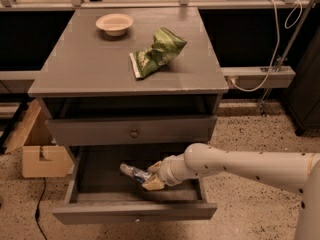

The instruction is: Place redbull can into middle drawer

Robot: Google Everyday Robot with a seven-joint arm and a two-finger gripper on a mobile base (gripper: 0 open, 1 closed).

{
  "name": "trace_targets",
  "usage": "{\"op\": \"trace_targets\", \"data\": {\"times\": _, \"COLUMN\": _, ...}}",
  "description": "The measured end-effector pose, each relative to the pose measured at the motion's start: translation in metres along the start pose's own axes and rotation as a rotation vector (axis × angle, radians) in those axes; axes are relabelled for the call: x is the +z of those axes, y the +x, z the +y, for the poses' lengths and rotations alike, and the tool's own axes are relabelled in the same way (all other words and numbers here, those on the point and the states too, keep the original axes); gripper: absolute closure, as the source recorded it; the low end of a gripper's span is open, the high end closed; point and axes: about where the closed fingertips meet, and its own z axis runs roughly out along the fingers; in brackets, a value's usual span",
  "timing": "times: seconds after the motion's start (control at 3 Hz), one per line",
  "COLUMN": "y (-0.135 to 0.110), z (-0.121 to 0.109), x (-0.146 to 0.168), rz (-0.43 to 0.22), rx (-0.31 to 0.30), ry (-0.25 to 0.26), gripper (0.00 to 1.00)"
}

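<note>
The middle drawer (135, 211) is pulled open at the bottom of the grey cabinet; its long front panel has a small pale knob. My gripper (150, 178) reaches into it from the right on a white arm and is shut on the redbull can (133, 172). The slim silver can with blue patches lies tilted, its free end pointing up left, low over the drawer floor. Whether it touches the floor I cannot tell.
Above the open drawer is a shut drawer front with a dark round knob (134, 133). On the cabinet top lie a green-and-white snack bag (156, 51) and a pale bowl (114, 23). A cardboard box (42, 149) stands on the floor at left.
</note>
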Motion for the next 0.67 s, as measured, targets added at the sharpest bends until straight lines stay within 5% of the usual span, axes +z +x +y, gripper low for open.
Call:
{"op": "trace_targets", "data": {"times": 0.33, "y": 0.025, "z": -0.005, "x": 0.034, "rz": -0.027, "rx": 0.046, "ry": 0.001, "gripper": 0.97}}
{"op": "trace_targets", "data": {"times": 0.67, "y": 0.037, "z": -0.005, "x": 0.057, "rz": -0.053, "rx": 0.072, "ry": -0.001, "gripper": 0.74}}
